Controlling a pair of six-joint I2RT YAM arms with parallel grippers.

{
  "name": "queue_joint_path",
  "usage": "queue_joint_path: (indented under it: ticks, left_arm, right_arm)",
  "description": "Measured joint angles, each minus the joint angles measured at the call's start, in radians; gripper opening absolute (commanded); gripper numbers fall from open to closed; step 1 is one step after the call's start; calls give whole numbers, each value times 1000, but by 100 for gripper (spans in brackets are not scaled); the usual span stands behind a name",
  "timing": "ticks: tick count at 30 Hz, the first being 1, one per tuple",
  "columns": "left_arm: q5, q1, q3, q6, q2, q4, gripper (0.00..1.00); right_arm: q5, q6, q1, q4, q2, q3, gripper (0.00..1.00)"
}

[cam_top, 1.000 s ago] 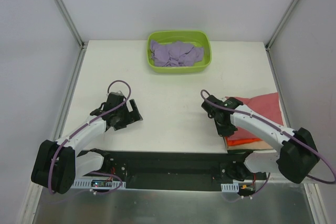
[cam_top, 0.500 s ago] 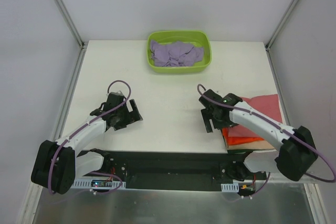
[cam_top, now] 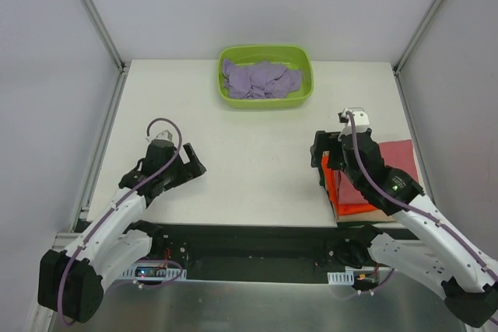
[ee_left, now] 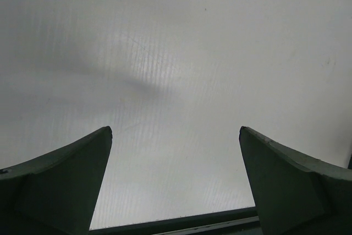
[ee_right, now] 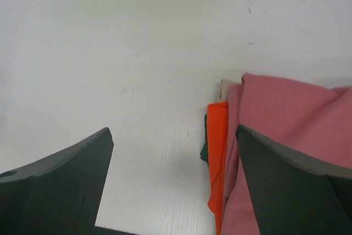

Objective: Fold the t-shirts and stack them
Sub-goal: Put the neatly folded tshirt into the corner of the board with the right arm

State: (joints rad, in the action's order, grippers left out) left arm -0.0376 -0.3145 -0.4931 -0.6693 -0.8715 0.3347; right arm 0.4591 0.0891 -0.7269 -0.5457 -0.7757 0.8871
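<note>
Right arm: since a second ago I have brought it up and back off the stack's left edge, and it now stands higher over the desk [cam_top: 257, 169].
Left arm: it has risen a little.
Right pincer [ee_right: 173, 136]: I see the jaws spread wide with nothing between them, over bare desk just left of the stack.
Left pincer [ee_left: 175, 130]: jaws wide apart too, empty, over bare desk.
Salmon-red t-shirt [ee_right: 286, 119]: lies on top of the stack at the desk's right side, free of both pincers.
Orange t-shirt [ee_right: 219, 136]: under the salmon-red one, its edge showing on the left.
Tan t-shirt [ee_right: 226, 86]: I make out only a sliver at the stack's far left corner and a strip along its near edge.
Lavender t-shirts [cam_top: 261, 79]: crumpled in the lime-green tub [cam_top: 305, 60] at the far middle of the desk.
</note>
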Motion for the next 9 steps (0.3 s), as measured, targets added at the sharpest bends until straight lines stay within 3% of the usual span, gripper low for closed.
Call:
queue_joint_path:
  ticks: [9]
  left_arm:
    - [69, 0, -34, -18, 117, 31, 99]
  right_arm:
    - [3, -93, 0, 136, 0, -40, 96]
